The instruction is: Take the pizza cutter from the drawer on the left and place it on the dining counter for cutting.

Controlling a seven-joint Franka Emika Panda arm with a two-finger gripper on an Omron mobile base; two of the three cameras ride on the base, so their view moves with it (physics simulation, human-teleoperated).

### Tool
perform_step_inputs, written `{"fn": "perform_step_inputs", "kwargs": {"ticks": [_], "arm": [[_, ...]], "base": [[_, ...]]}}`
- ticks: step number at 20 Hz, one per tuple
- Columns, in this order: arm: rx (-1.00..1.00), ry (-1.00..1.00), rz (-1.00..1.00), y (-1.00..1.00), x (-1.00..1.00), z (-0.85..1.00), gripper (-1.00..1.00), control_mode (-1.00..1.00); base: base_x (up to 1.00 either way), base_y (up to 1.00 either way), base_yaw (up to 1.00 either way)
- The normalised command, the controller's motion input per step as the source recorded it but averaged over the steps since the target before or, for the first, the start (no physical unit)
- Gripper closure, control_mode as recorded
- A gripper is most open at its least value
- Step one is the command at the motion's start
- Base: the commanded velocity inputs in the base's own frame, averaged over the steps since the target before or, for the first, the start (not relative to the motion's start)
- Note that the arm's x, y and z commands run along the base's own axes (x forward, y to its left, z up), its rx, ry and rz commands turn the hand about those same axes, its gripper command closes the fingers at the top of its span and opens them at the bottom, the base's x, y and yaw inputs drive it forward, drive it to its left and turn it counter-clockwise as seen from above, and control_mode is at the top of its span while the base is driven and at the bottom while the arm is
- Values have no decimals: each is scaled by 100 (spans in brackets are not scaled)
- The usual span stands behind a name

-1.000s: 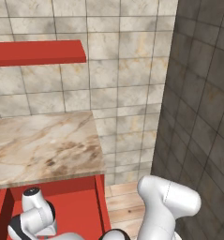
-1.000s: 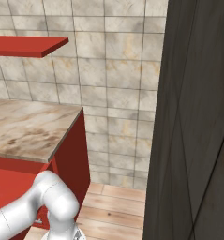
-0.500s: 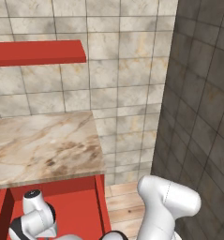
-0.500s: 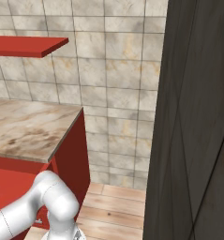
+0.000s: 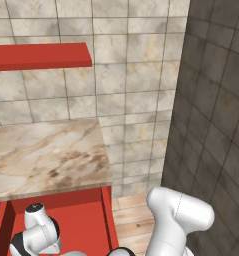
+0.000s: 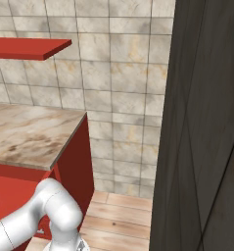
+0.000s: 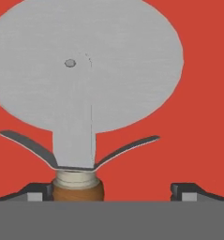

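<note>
The pizza cutter lies flat on the red floor of the open drawer, very close under the hand camera. Its grey round wheel takes up the top of the hand view, and its short brown handle points toward the hand. My gripper is open, with the fingertips wide apart on either side of the handle, which sits nearer the left one. Nothing is gripped. From the left base view, the drawer stands pulled out under the marbled counter, with my arm reaching down into it. The dining counter is out of view.
A marbled wall counter overhangs the back of the drawer, and a red shelf hangs above it on the tiled wall. A dark wall stands close on the right. Wooden floor shows between the two.
</note>
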Motion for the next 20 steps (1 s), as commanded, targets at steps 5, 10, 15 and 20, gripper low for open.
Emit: {"fn": "perform_step_inputs", "kwargs": {"ticks": [5, 10, 15, 20], "arm": [[0, 0, 0, 0, 0, -10, -100, -100], [0, 0, 0, 8, 0, -7, -100, -100], [0, 1, 0, 7, 0, 0, -100, -100], [0, 0, 0, 0, 0, -6, -100, -100]], "base": [[0, 0, 0], [0, 0, 0], [0, 0, 0], [0, 0, 0]]}}
